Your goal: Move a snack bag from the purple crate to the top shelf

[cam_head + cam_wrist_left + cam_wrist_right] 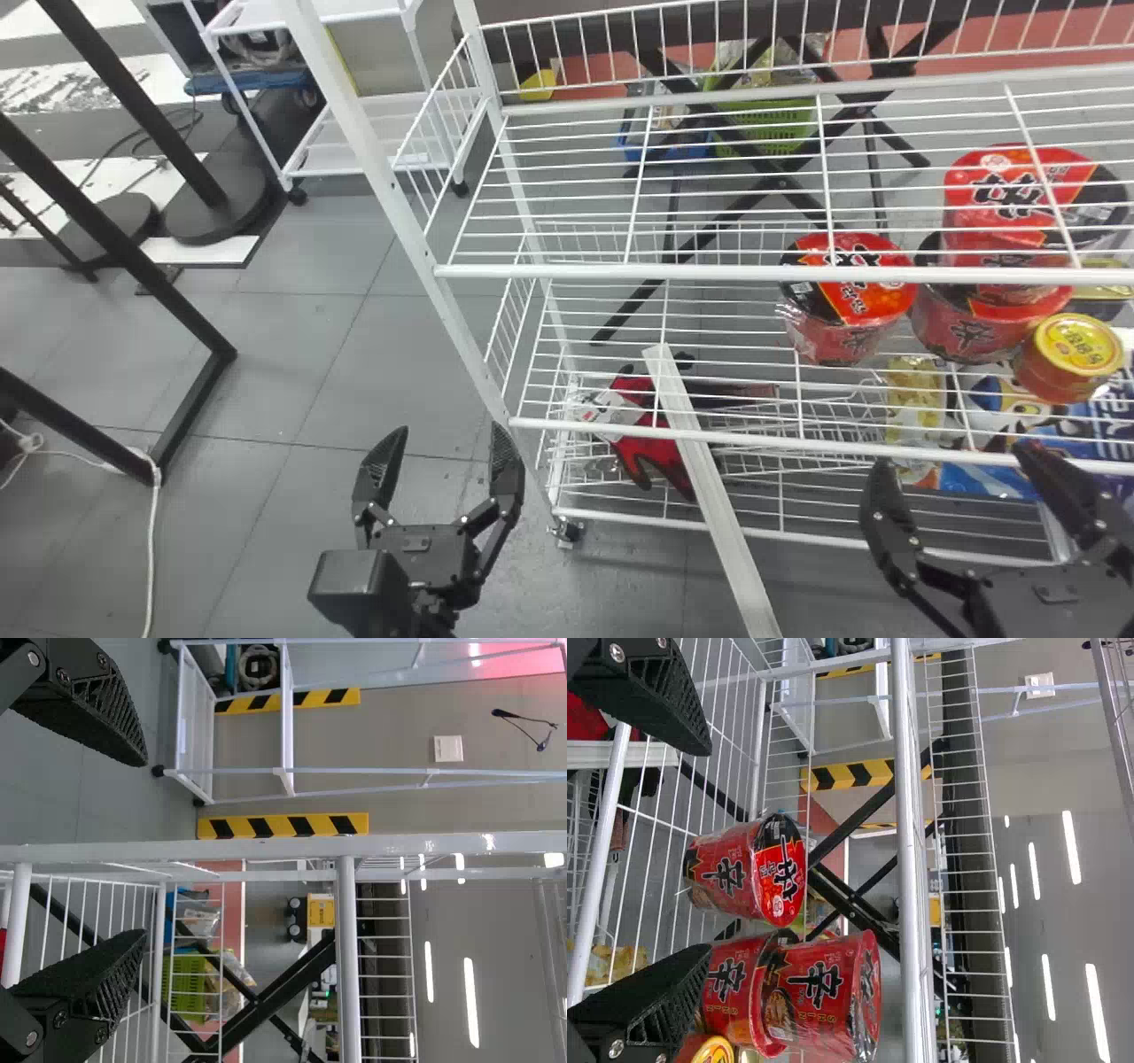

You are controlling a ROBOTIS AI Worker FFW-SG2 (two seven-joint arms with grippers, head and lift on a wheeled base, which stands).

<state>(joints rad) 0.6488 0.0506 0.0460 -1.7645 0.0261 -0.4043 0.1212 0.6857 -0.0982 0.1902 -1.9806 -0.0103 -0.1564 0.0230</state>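
Two pincers stand before the white wire rack, and the right pincer [951, 456] is the nearer to the likeliest target, a blue printed bag [979, 478] in the lower right of the frame. In the head view the bag shows between and around that pincer's tips, seen past the wires on a low shelf [797, 534]. It appears to lie beyond the pincer and below it, with the rack's front rails between them, the two well apart in depth. Its long axis seems to run across the frame toward the right edge, though wires and black fingers cut it up too much to be sure. The right pincer is spread, its pads holding nothing. The left pincer [449, 428], at lower centre-left, is also spread and empty, in front of the rack's corner post and far from the bag.

The bag looks glossy and soft, mostly blue, with a cartoon figure and pale lettering; I cannot tell for certain that it is the snack bag meant, nor whether a crate holds it. A clear packet of yellow pieces [912, 381] shows just beside it. Above, red noodle cups [846, 301] stand on the middle shelf.

The next move probably calls for the right pincer to drop and reach in clear of the rails; the top shelf [709, 271] comes later, and a wire could snag the film.
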